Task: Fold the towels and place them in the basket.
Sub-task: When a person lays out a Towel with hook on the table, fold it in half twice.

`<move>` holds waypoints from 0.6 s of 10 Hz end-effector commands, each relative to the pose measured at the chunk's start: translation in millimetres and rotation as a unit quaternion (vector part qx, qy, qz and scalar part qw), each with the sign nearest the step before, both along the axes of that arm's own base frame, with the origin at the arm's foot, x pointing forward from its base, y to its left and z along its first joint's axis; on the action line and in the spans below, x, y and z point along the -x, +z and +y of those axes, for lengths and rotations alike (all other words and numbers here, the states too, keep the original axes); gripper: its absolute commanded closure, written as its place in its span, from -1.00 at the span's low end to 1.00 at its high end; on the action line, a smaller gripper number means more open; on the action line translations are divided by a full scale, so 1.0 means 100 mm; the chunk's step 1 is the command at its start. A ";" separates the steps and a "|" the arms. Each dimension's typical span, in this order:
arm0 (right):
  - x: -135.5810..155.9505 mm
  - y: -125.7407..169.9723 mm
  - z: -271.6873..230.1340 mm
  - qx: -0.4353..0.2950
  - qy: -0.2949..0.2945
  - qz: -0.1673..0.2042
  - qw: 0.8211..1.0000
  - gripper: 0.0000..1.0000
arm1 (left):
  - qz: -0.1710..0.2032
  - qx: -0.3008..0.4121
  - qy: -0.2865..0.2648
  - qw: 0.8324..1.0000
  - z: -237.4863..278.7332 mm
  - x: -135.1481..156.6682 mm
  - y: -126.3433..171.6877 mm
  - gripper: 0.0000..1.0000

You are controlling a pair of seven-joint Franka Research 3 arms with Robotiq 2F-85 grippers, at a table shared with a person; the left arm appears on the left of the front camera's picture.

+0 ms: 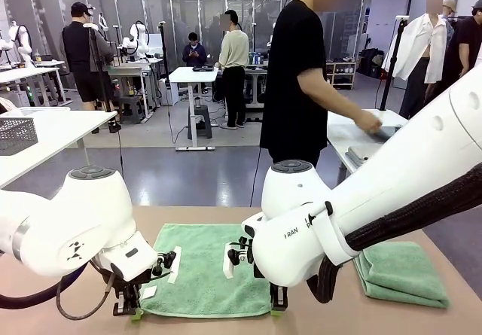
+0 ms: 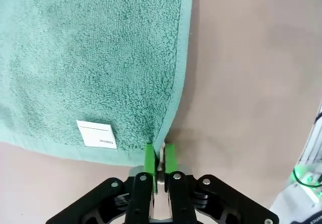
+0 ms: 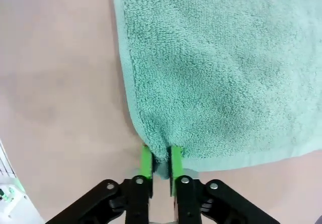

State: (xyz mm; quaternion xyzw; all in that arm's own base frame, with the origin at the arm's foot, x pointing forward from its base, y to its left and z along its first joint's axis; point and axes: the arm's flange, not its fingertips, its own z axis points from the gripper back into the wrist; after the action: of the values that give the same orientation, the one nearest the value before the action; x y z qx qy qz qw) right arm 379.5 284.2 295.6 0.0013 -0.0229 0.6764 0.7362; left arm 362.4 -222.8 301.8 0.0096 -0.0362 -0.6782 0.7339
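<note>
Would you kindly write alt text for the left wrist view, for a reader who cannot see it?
The left gripper is shut on a corner of a mint-green towel lying flat on a tan table. A small white label sits on the towel nearby.

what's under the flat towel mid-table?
The towel lies flat on the brown table, which shows around its edges; no bulge. The left tool and right tool each pinch a near corner. Anything thin beneath is covered: can't tell.
</note>
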 end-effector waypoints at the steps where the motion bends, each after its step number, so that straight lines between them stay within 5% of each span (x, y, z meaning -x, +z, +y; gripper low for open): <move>1: 0.07 -0.05 -0.01 0.016 -0.016 0.007 1.000 1.00 | -0.008 0.012 -0.014 1.000 0.10 0.13 -0.01 1.00; 6: 0.28 0.48 -0.04 -0.008 -0.024 -0.002 1.000 1.00 | -0.025 0.055 0.005 0.998 0.00 0.48 0.63 1.00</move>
State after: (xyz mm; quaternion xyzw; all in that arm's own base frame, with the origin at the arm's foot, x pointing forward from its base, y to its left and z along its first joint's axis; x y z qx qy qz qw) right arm 368.2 284.9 324.3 -0.0014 -0.0245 0.6639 0.7474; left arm 350.5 -240.3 352.1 -0.0049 -0.0892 -0.6743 0.7330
